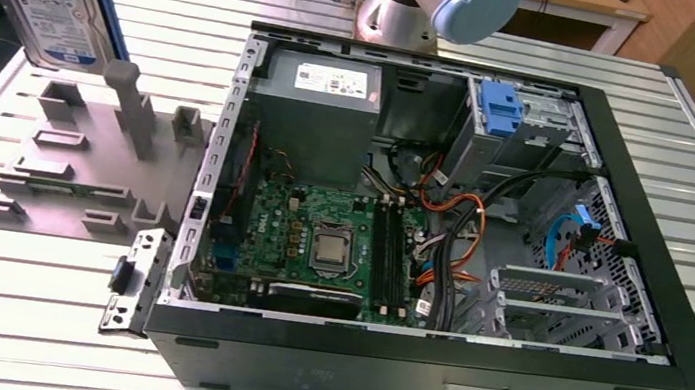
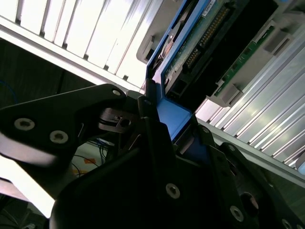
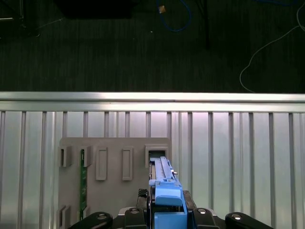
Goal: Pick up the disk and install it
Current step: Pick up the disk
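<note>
above the grey rack (image 1: 83, 160) at the exterior view's left, the gripper (image 3: 167, 210) is closed on the disk (image 1: 56, 10) by its blue frame, disk held upright off the worktop (image 1: 22, 314). pickup looks done; fitting it into the open computer case (image 1: 452, 219) is left.

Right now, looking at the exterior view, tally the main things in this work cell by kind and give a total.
disk: 1
open computer case: 1
grey slotted holder plate: 1
robot arm: 1
Total: 4
</note>
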Available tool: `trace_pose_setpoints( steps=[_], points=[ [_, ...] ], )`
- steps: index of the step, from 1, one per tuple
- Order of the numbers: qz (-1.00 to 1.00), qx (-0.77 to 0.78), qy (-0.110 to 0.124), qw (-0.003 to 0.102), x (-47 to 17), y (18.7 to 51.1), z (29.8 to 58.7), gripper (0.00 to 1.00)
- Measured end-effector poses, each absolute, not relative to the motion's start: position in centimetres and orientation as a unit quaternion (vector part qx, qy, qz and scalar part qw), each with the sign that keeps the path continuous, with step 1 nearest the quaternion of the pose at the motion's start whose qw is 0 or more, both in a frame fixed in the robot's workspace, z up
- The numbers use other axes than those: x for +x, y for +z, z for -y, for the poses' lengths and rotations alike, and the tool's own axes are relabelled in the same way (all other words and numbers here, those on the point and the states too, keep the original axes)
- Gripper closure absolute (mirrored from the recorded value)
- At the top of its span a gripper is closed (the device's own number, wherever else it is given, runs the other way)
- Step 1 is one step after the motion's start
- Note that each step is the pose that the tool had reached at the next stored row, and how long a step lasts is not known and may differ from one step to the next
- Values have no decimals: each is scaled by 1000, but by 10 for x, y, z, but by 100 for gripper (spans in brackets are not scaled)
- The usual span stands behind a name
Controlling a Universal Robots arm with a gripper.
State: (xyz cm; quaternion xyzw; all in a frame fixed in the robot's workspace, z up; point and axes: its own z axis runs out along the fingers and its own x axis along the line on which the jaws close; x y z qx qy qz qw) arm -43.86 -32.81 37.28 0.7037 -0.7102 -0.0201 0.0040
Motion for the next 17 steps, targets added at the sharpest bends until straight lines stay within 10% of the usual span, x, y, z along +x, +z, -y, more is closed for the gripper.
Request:
trace_pose_setpoints(
  steps=[17],
  points=[
    [710,704,-20,4,-439,381,328,63]
  ],
)
